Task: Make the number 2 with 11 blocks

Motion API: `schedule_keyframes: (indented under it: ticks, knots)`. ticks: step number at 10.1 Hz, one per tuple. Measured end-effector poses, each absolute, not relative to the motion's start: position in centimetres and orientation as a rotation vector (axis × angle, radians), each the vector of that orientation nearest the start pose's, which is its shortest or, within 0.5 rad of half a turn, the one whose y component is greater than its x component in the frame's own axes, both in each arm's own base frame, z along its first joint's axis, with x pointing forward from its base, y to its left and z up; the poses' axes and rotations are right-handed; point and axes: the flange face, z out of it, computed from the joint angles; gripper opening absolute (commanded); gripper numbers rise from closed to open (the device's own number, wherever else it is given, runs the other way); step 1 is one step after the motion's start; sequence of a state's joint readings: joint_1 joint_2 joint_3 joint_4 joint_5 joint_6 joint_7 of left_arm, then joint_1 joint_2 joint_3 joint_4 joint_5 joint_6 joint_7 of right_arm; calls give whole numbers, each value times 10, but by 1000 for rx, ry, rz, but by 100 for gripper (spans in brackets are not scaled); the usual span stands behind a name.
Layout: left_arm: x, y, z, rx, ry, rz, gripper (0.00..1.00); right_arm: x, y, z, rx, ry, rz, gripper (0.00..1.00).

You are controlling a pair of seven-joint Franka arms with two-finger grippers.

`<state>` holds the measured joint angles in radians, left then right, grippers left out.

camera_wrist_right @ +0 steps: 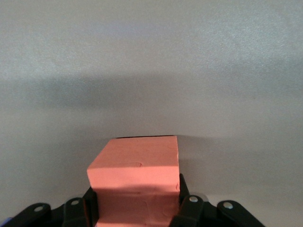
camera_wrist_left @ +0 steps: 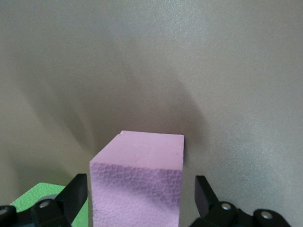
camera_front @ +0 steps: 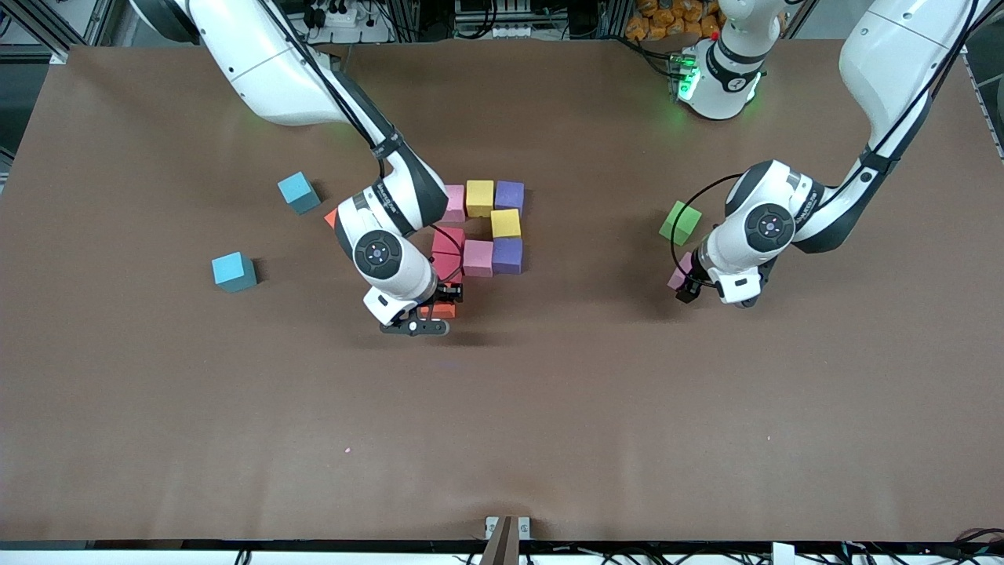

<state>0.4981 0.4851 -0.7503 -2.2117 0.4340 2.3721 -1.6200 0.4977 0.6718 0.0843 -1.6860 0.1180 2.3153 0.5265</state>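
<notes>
An orange block is clamped in the right pincer at the cluster's seven-o'clock edge, just nearer the front camera than the red blocks — the foot of the figure seems to be under way. The next move probably calls for release flush against them. The left pincer stands open astride a pink block beside the green block — ungripped.

Three pink foam cubes, two yellow foam cubes, two purple foam cubes, one green foam cube and two light-blue foam cubes. Two red foam cubes, partly hidden. One orange foam cube, perhaps a second orange corner at its ten o'clock.
</notes>
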Motion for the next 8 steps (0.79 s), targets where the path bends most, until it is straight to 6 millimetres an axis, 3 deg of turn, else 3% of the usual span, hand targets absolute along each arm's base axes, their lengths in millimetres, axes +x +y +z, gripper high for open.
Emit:
schedule_keyframes:
  ticks: [1,2,3,8]
  knots:
    - [513,-140,200,-2635,-1541,198,100,566,368,206,-3038,68,156,59]
    - [513,-140,200,-2635,-1541,198,100,566,368,205,-3038,69,155,90]
    - [513,-140,200,-2635,-1541,198,100,566,368,204,-3038,71,156,100]
    - [512,-140,200,-2635,-1541,199,100,568,369,206,-3034,76,142,100]
